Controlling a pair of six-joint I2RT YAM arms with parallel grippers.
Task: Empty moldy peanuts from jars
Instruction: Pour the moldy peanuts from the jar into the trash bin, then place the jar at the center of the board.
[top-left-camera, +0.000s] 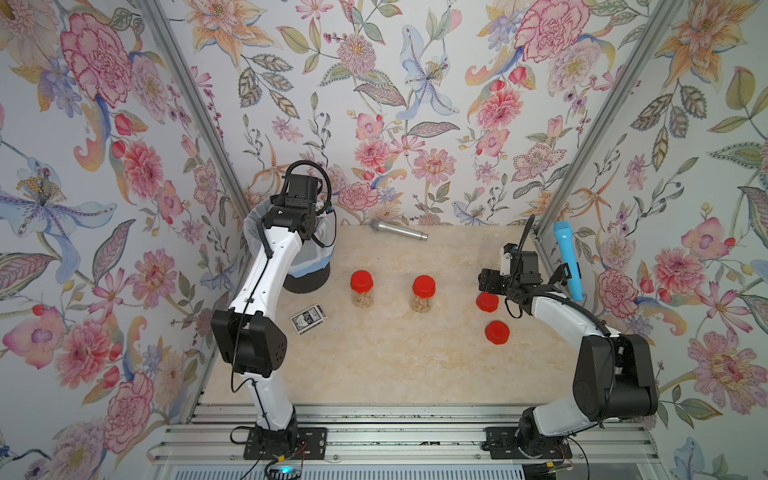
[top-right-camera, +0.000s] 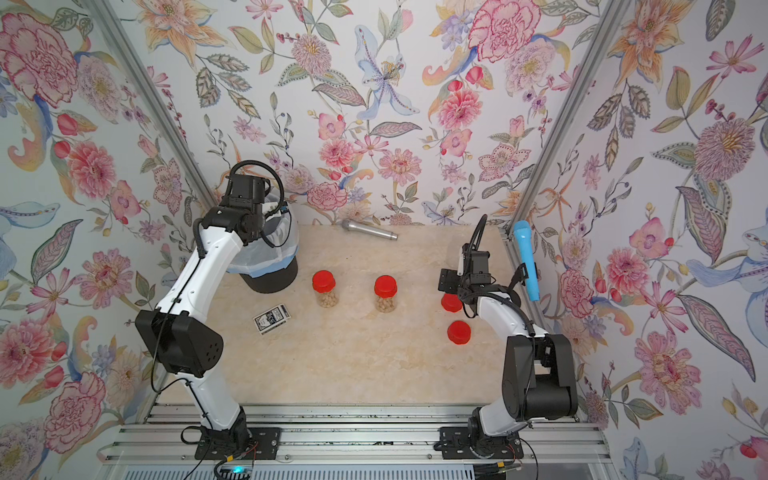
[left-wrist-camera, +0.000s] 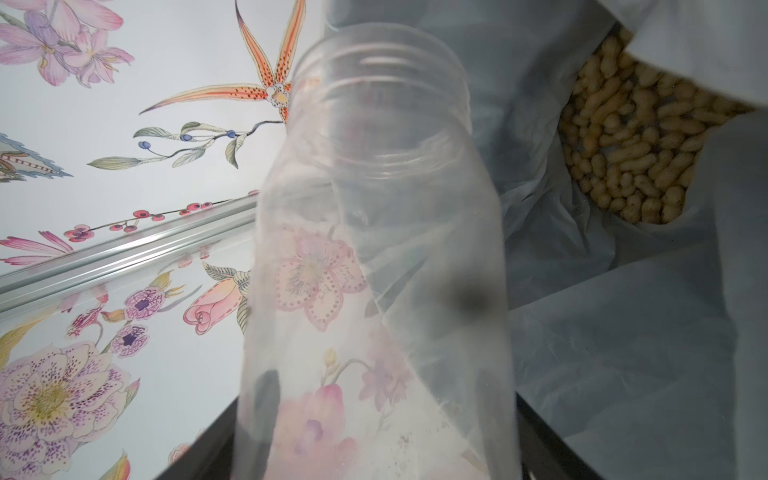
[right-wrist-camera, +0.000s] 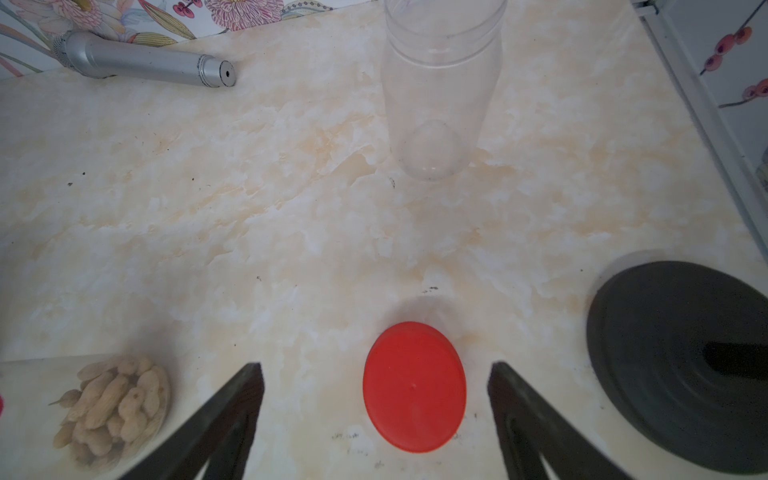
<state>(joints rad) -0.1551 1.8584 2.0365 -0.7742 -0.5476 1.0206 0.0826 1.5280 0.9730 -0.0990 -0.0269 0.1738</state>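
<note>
Over the bin (top-left-camera: 308, 283), our left gripper (left-wrist-camera: 368, 343) clamps an empty jar (left-wrist-camera: 374, 187), peanuts (left-wrist-camera: 631, 137) heaped inside the bin. Right gripper (right-wrist-camera: 376, 365) gapes empty, well away. Next we'd park it and uncap a full jar (top-left-camera: 361, 291) nearby.

A silver microphone (top-left-camera: 399, 230) lies near the back edge of the marbled desk (top-left-camera: 374, 365). A card box (top-left-camera: 307, 319) lies flat near a black bin (top-left-camera: 309, 284) lined with a white bag. A blue microphone (top-left-camera: 566, 257) leans at the right.

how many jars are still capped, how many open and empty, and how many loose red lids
capped jars with peanuts: 2
open empty jars: 2
loose red lids: 2
total: 6
</note>
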